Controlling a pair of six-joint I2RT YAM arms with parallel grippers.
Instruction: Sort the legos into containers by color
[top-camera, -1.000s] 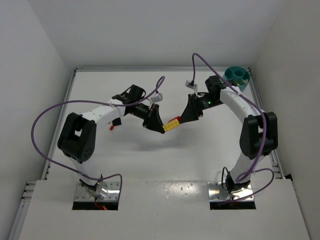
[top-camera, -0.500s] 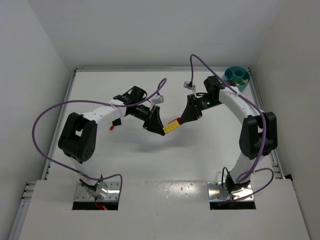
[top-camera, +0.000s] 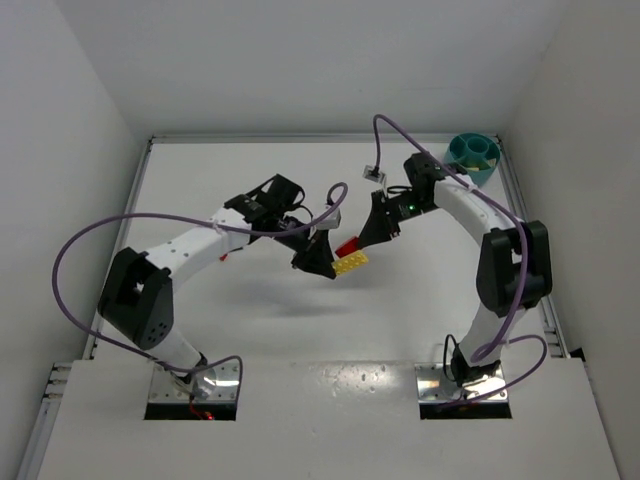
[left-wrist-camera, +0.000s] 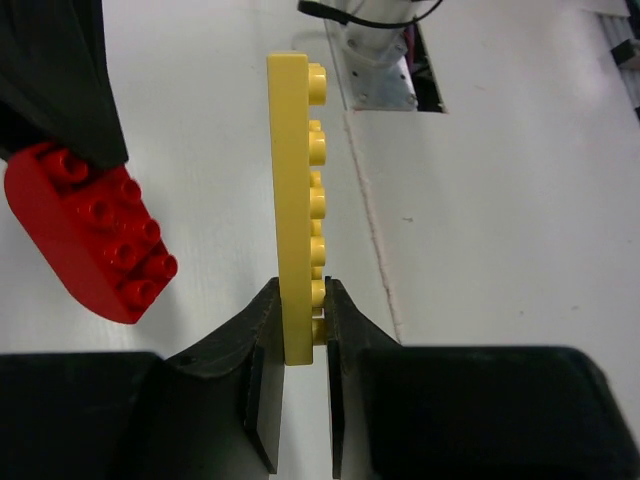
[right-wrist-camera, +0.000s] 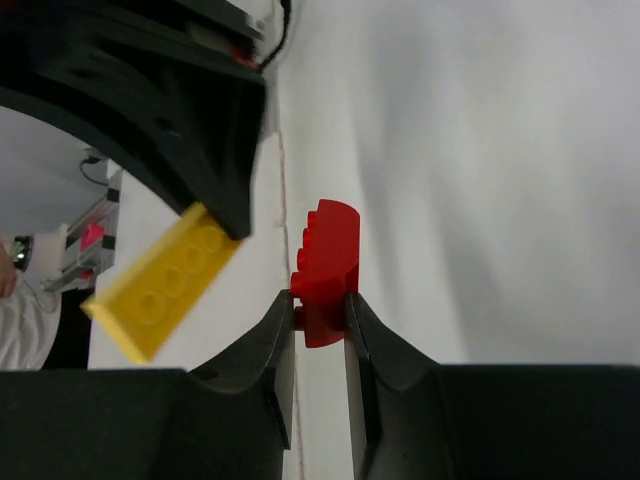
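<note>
Top view, table centre: 2 legos up off the white tabletop (top-camera: 420, 290), 1 per gripper.

L gripper (left-wrist-camera: 305, 340): jaws nearly shut, pinching the end of a thin flat yellow plate (left-wrist-camera: 292, 200). It's glossy plastic, seen edge-on, w/ a row of studs down one face. The clamped end is visible between the black fingers.

R gripper (right-wrist-camera: 320, 320): jaws narrowly apart, clamped on a glossy red brick (right-wrist-camera: 328, 250) w/ a rounded end and studded top. Its lower part is visible between the fingers.

The red brick sits at abt 12 o'clock from the plate. They're close, but wrist views show a gap.

1 round teal bowl (top-camera: 488, 165) w/ inner dividers at abt 1 o'clock, in the far corner, partly cut off by the R arm. Contents too small to make out.

1 tiny red bit (top-camera: 222, 256) at 9 o'clock by the L arm, prob. another lego.
</note>
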